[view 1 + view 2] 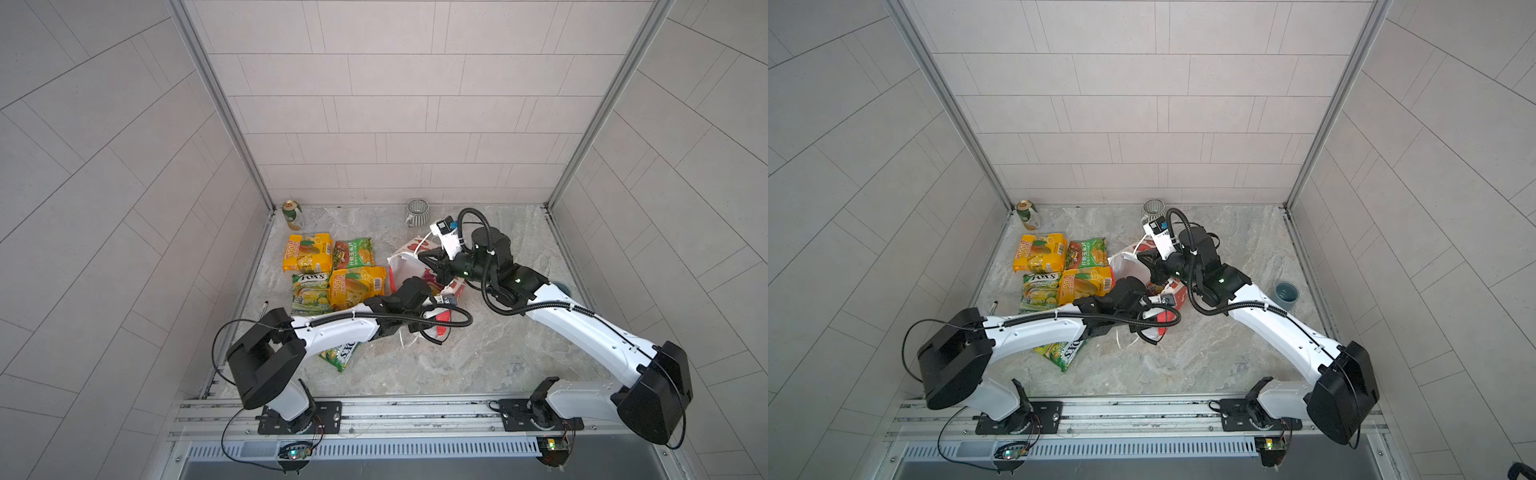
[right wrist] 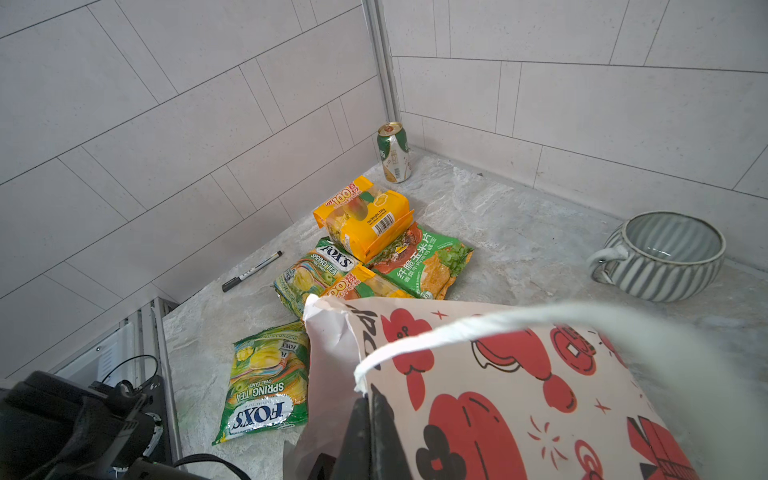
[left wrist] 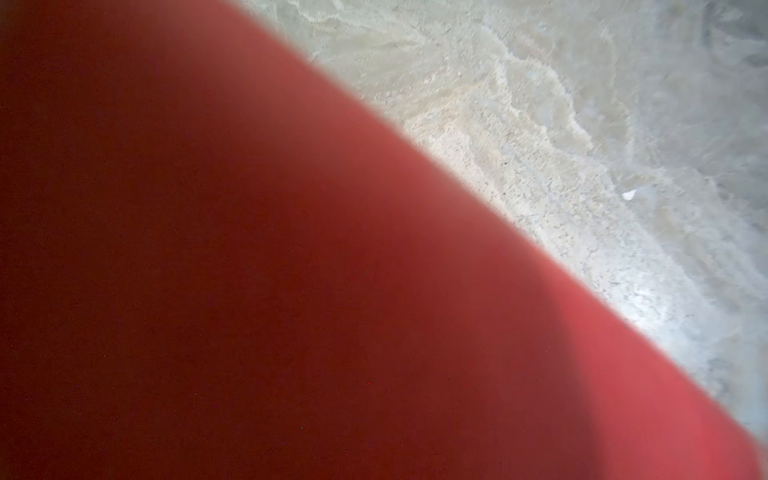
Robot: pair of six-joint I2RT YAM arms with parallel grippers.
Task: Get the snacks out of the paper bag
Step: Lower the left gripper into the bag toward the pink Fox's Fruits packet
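Observation:
The paper bag (image 1: 404,262) lies crumpled on the table's middle, white with red prints (image 2: 498,399) and red side panels (image 1: 441,322). My right gripper (image 2: 371,399) is shut on its rim beside the cord handle (image 2: 419,338); a top view shows it at the bag's mouth (image 1: 424,259). My left gripper (image 1: 419,307) hangs over the bag's near red panel, which fills the left wrist view (image 3: 291,291) and hides the fingers. Several snacks lie left of the bag: two yellow-orange packets (image 1: 307,252) (image 1: 357,284), a green chips packet (image 1: 353,252) and two green FOX'S packets (image 1: 311,293) (image 2: 262,382).
A green-gold can (image 1: 292,215) stands in the back left corner. A ribbed grey mug (image 1: 417,212) sits by the back wall. A black marker (image 2: 251,271) lies along the left wall, and a grey-blue cup (image 1: 1286,294) stands right of my right arm. Tiled walls close three sides.

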